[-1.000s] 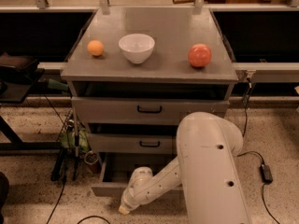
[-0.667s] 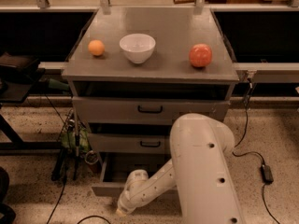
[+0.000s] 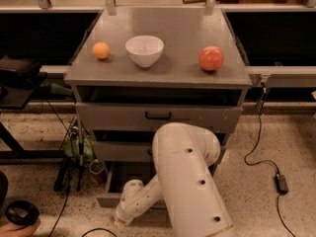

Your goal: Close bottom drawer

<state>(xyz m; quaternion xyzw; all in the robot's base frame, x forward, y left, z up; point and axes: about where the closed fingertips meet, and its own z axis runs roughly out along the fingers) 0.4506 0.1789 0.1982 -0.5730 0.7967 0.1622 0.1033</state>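
Low before the open bottom drawer (image 3: 105,200) sits the gripper (image 3: 120,222), likely placed to push; spread or pressed together, I cannot tell.

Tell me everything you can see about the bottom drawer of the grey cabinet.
The bottom drawer, lowest in the grey cabinet, is a shallow grey box, metal by its look. It stands pulled out, level, its dark inside showing at the left. The white arm hides its right part. The gripper hangs low by its front panel; contact cannot be told.
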